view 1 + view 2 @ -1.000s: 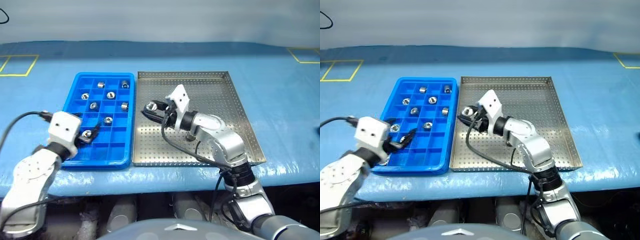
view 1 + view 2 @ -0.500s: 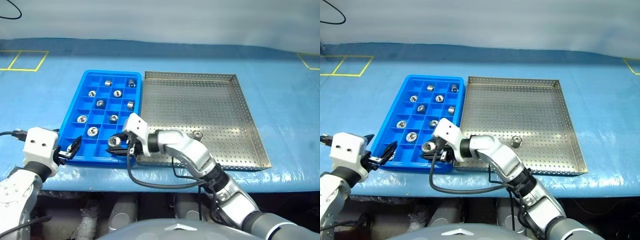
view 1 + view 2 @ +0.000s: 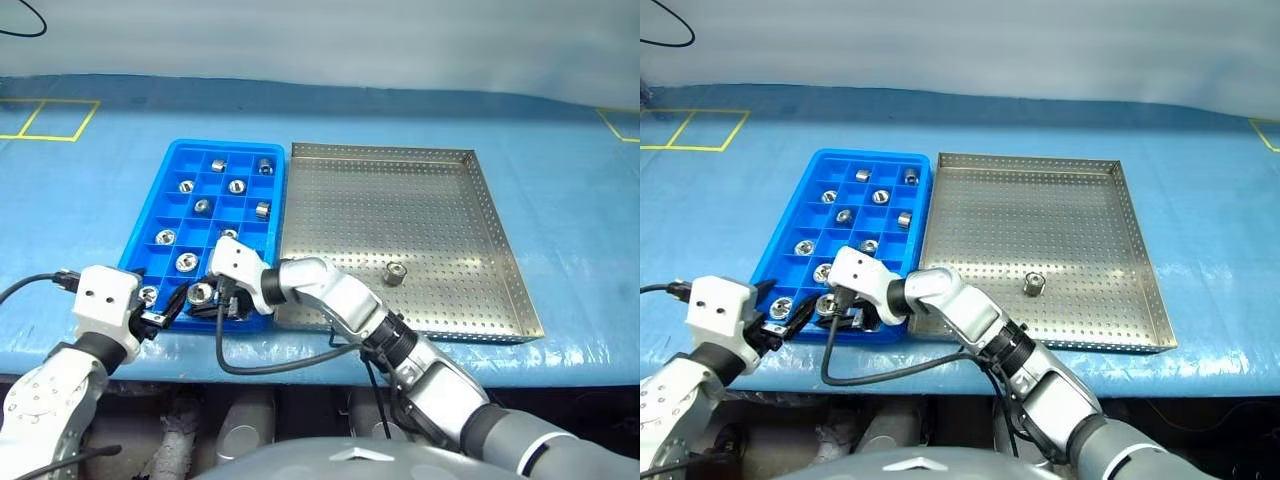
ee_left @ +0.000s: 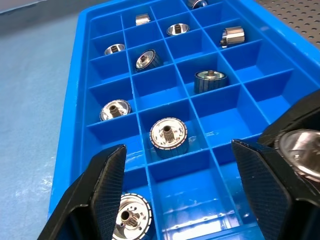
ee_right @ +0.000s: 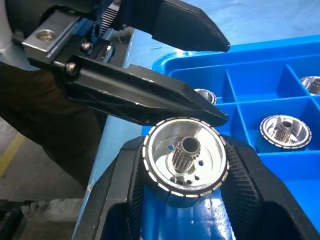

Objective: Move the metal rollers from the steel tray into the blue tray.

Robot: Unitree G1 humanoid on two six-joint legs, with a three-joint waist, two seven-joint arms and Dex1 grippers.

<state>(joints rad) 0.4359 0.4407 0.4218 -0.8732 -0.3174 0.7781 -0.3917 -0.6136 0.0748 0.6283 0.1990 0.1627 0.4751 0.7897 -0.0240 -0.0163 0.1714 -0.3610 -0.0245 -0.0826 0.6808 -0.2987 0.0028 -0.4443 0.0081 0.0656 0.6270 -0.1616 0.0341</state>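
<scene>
The blue tray (image 3: 225, 146) lies left of the steel tray (image 3: 400, 210) and holds several metal rollers (image 3: 202, 206) in its compartments. One roller (image 3: 396, 272) stands alone on the steel tray. My right gripper (image 3: 203, 296) reaches across to the blue tray's near rows, shut on a shiny roller (image 5: 186, 162) with a toothed hub. My left gripper (image 3: 168, 308) hangs open and empty at the tray's near left corner, close beside the held roller. In the left wrist view its fingers (image 4: 107, 192) straddle the near compartments, with the held roller (image 4: 305, 155) next to one of them.
Both trays sit on a blue table cover (image 3: 560, 200) with yellow floor-tape squares (image 3: 50, 120) at the far left. The table's front edge runs just below the trays. A black cable (image 3: 280, 360) loops off my right wrist.
My right gripper has carried the roller left from the steel tray to the blue tray's near rows. My left gripper has drawn back to the tray's near corner. The camera shifted.
</scene>
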